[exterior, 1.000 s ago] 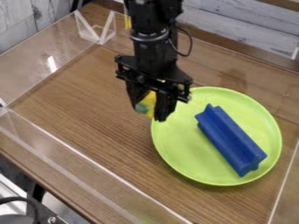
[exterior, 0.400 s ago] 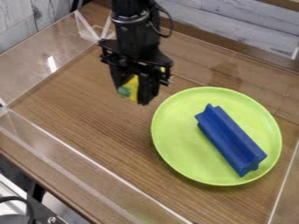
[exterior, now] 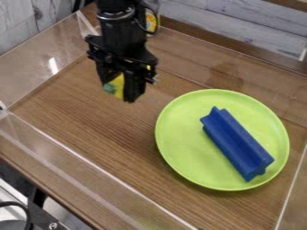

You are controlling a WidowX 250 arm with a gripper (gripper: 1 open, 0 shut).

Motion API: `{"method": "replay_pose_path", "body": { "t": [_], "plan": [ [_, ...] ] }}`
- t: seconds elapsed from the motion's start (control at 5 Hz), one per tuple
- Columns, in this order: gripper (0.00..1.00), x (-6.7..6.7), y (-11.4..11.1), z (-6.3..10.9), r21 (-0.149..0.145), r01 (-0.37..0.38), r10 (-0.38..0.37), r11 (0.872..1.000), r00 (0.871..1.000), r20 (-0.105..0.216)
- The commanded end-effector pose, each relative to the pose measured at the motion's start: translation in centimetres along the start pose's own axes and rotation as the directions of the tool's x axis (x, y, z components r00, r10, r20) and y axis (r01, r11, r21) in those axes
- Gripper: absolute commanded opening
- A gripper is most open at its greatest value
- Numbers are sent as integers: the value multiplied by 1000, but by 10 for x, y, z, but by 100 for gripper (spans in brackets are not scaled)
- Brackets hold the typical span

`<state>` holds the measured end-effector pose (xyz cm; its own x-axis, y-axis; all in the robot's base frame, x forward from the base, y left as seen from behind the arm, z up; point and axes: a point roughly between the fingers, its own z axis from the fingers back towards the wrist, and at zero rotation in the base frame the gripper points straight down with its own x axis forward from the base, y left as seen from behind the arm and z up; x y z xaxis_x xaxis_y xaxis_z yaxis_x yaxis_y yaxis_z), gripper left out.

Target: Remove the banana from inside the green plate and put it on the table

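My black gripper [exterior: 122, 88] points down over the bare wood of the table [exterior: 84, 121], left of the green plate [exterior: 192, 153]. Its fingers are shut on the small yellow banana [exterior: 118, 86], whose greenish end pokes out at the left, partly hidden by the fingers. The banana hangs clear above the tabletop and outside the plate's rim. A blue ridged block [exterior: 235, 140] lies alone inside the plate, at its right half.
Clear acrylic walls [exterior: 48, 54] run round the table's edges, with a low front wall [exterior: 72, 162] near me. Open wood lies under and left of the gripper. A white wall stands behind the table.
The gripper has carried the banana leftward and slightly up in the picture, from the plate's left rim to above bare wood. The blue block has stayed put.
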<state>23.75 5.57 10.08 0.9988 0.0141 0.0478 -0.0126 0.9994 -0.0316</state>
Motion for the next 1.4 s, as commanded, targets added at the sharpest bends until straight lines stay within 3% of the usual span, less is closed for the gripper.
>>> {"method": "replay_pose_path", "body": {
  "t": [0.0, 0.8, 1.2],
  "plan": [
    [0, 9, 16, 7, 35, 8, -9, 999, 999, 43],
    [0, 17, 59, -18, 97, 13, -16, 995, 999, 33],
    [0, 18, 75, -33, 102, 14, -18, 995, 999, 38]
  ]
}}
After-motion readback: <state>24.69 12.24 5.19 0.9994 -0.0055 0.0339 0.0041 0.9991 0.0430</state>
